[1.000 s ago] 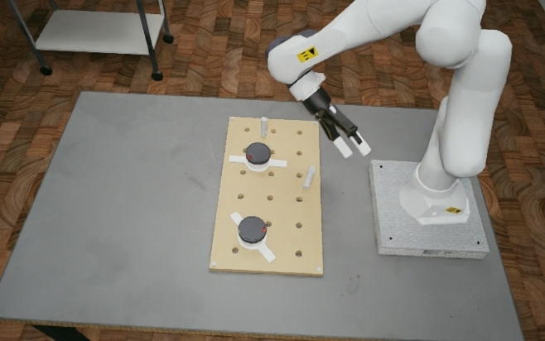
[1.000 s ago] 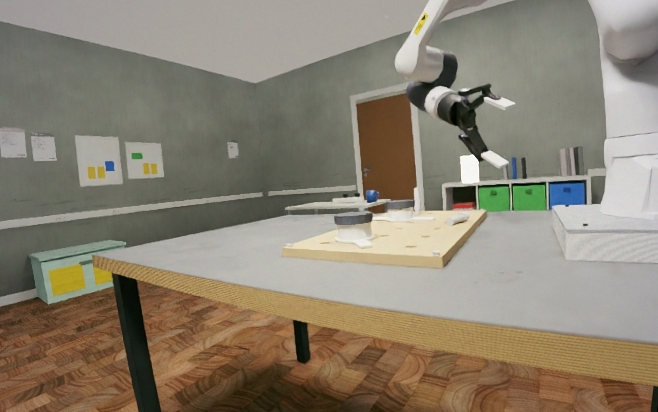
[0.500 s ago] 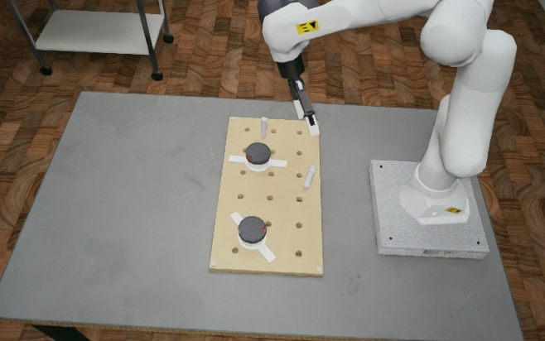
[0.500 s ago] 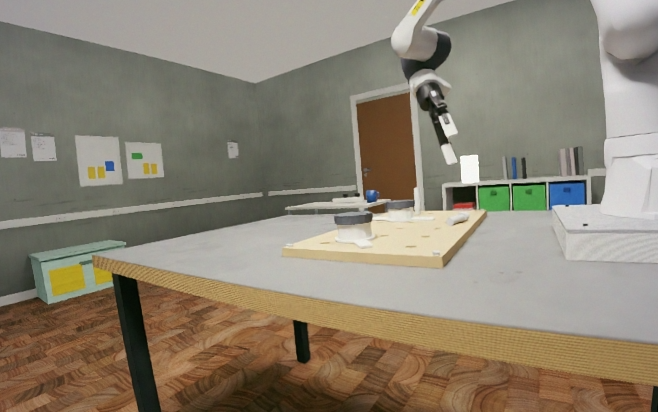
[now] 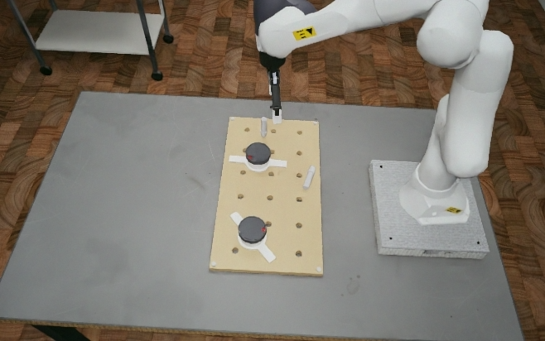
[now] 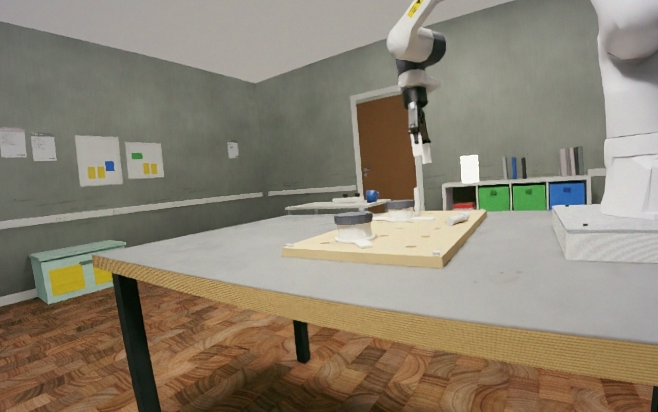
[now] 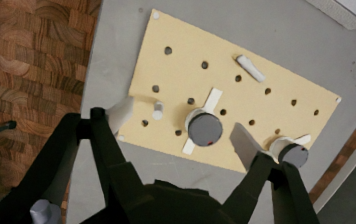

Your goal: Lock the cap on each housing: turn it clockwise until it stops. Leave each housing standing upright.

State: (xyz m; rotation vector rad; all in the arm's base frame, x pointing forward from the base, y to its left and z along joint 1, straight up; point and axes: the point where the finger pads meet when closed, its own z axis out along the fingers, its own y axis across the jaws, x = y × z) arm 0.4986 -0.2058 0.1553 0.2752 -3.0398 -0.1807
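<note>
Grey table top [image 5: 124, 186] [image 6: 350, 287] [image 7: 110, 50] is carrying the pegboard [image 5: 286, 215] [image 6: 390, 253] [image 7: 180, 75]. Top view: far cap [image 5: 258, 152] [image 6: 400, 204] [image 7: 205, 130] is sitting near 12 o'clock on it, near cap [image 5: 252, 228] [image 6: 353, 218] [image 7: 294, 155] near 7, both on upright housings. Gripper [image 5: 277, 117] [image 6: 421, 150] [image 7: 183, 118] is hovering at 12, pointing down, fully open, holding nothing. Step is probably lining up on the far cap — needing centring, pads straddling its rim, keeping off the standing peg [image 5: 263, 127] [image 7: 158, 110]. Then gripping evenly, turning clockwise to the stop — no tilting or lifting. Arm is reaching over from 3 o'clock, elbow bent, wrist high.

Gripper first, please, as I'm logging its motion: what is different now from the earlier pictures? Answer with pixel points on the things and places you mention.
The black gripper with pale fingertips [image 5: 277, 117] [image 6: 421, 150] has swung away from the robot's base, toward the far end of the tan pegboard [image 5: 286, 265] [image 6: 370, 257] [image 7: 145, 55], and now points nearly straight down. It is open, with nothing taken hold of or let go. Both dark grey caps [image 5: 258, 152] [image 6: 353, 218] [image 7: 205, 129] and the board stayed put.
</note>
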